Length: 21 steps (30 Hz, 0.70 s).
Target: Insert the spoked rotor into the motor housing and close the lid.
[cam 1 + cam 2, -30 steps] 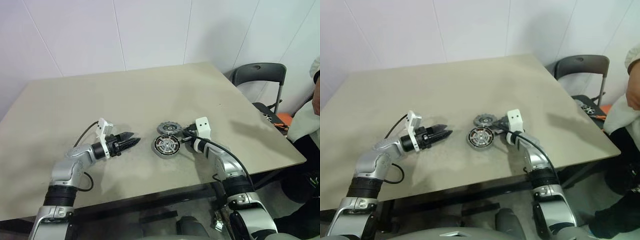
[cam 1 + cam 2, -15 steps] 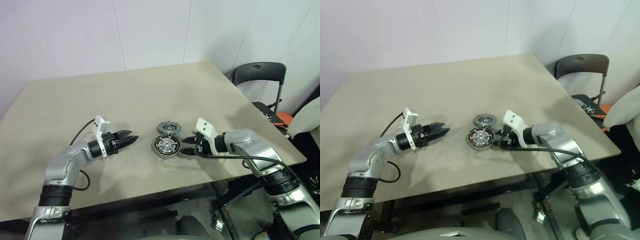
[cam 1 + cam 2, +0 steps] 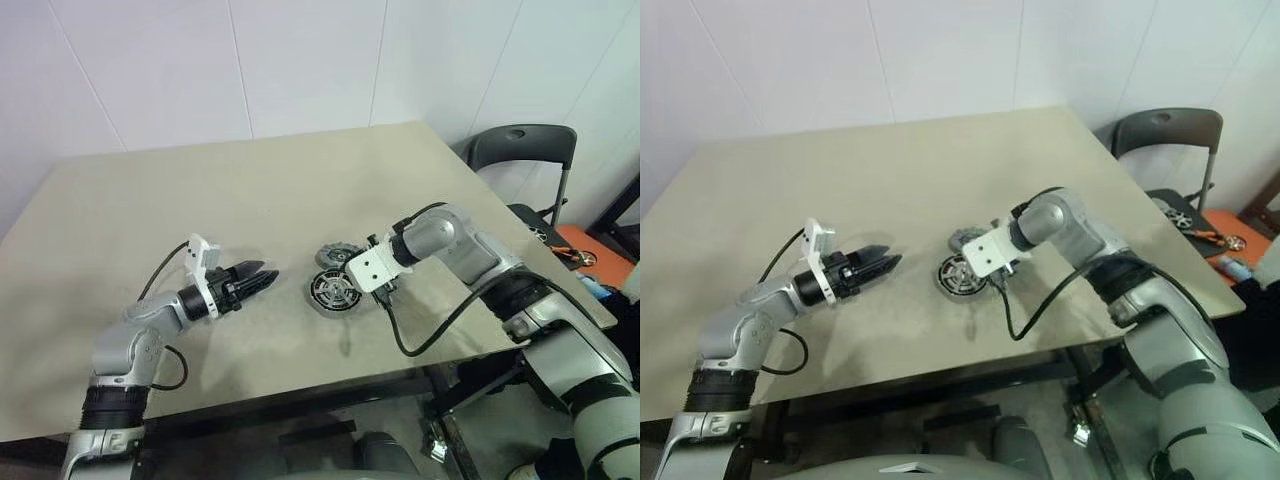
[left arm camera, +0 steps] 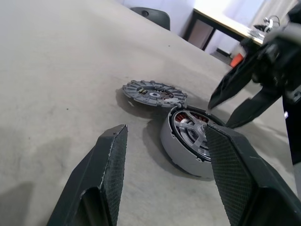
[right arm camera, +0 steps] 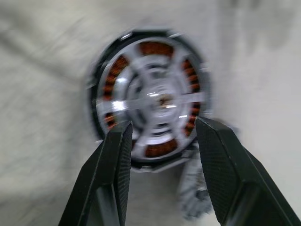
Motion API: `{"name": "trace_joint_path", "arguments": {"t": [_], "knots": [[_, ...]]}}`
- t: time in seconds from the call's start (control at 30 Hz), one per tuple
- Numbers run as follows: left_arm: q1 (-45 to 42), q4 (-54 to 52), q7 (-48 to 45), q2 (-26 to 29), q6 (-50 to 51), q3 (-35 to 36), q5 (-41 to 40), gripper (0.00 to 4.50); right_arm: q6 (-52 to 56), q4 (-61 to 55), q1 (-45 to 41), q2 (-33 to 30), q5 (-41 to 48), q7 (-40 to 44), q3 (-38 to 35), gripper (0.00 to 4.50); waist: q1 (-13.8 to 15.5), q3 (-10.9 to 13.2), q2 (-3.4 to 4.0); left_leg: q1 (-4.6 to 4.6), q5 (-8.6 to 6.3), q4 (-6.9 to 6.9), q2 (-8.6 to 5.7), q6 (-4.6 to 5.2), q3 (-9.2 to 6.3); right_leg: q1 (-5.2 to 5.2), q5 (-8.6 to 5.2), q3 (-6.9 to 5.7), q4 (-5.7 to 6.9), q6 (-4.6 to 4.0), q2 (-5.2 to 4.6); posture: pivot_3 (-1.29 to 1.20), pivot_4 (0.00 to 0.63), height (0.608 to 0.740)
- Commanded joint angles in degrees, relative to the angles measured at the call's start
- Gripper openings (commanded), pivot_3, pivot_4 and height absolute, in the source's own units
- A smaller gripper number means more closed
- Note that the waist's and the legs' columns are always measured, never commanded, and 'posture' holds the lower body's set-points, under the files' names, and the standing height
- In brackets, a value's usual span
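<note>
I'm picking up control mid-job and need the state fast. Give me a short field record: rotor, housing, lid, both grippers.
rotor: spoked rotor sits inside the motor housing, copper windings showing between its spokes
housing: on the table, near its front edge
lid: lid leans tilted against the housing's rim, raised off the table, not yet fitted
left gripper: left gripper open, empty, level, pointing toward the housing from the side
right gripper: right gripper open, empty, above the housing, pointing down at it
</note>
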Motion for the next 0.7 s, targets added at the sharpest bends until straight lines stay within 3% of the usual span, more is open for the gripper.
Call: {"name": "trace_joint_path", "arguments": {"t": [0.03,0.2,0.7], "knots": [[0.5,-3.1,1.1,0.3,0.1,1.9,-1.4,2.79,-4.5,1.0,-3.1,-1.2,-0.3,3.5,-1.0,2.2,0.0,0.0,0.0,0.0,0.0,0.0,0.0,0.0,0.0,0.01,0.0,0.0,0.02,0.0,0.0,0.0,0.0,0.74],[1.4,-3.7,1.9,0.3,-0.1,1.7,-1.8,2.79,-4.7,-1.6,-3.2,-2.2,2.8,8.6,-3.0,2.2,0.0,0.0,0.0,0.07,0.0,0.06,-0.01,0.01,-0.01,0.11,0.01,-0.01,0.05,0.0,0.01,0.0,0.0,0.74],[1.3,-4.7,3.5,-0.8,0.1,0.7,-2.0,2.79,-12.6,2.8,-1.5,0.5,-3.8,4.2,-0.6,2.2,-0.1,0.0,0.0,0.08,0.01,0.11,-0.01,-0.01,0.0,0.06,0.01,0.01,0.16,-0.01,0.02,0.0,0.0,0.74]]}}
